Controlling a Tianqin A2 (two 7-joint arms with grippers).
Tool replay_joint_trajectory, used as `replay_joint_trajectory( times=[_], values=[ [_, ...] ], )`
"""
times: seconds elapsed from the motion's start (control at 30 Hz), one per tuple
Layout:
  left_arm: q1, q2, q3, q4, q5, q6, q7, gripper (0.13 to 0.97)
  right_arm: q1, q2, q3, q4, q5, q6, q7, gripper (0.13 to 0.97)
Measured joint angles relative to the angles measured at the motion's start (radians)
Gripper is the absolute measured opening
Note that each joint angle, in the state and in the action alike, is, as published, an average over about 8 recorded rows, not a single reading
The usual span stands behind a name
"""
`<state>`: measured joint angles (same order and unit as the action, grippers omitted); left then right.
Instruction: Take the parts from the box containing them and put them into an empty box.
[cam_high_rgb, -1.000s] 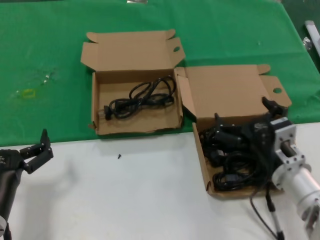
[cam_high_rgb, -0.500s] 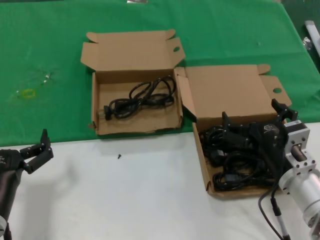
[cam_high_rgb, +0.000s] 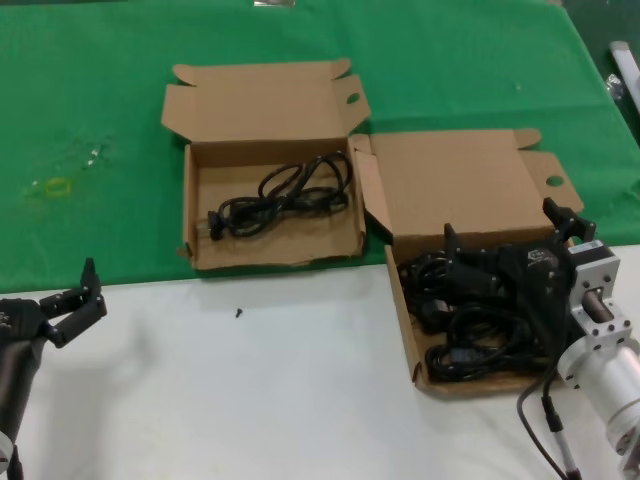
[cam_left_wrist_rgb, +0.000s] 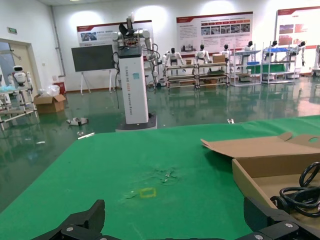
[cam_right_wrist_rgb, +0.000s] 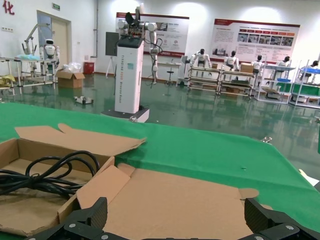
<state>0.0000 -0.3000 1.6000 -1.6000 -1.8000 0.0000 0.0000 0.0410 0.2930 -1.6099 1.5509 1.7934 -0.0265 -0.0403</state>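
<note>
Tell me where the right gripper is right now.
In the head view the right gripper is on the right, open, down over the pile of cords in the right-hand box, next to the box holding one cord.

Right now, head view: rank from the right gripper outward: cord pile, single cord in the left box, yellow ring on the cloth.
From the right gripper:
1. Cord pile, right box, directly beneath it.
2. Single cord, left box, centre-left.
3. Yellow ring, far left on the green cloth.

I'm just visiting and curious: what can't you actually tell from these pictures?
- Head view: right gripper covers part of the power cords, so their number is unclear.
- Right wrist view: no cords under its fingers show.
- Head view: a tiny dark speck on the table, unidentifiable.
</note>
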Motion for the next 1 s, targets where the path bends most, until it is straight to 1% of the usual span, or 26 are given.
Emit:
replay_joint_trajectory(
  times=[1.0],
  values=[
    [0.000, 0.000, 0.000, 0.000, 0.000, 0.000, 0.000, 0.966, 0.000, 0.000, 0.000, 0.000, 0.000, 0.000, 0.000, 0.966]
  ],
)
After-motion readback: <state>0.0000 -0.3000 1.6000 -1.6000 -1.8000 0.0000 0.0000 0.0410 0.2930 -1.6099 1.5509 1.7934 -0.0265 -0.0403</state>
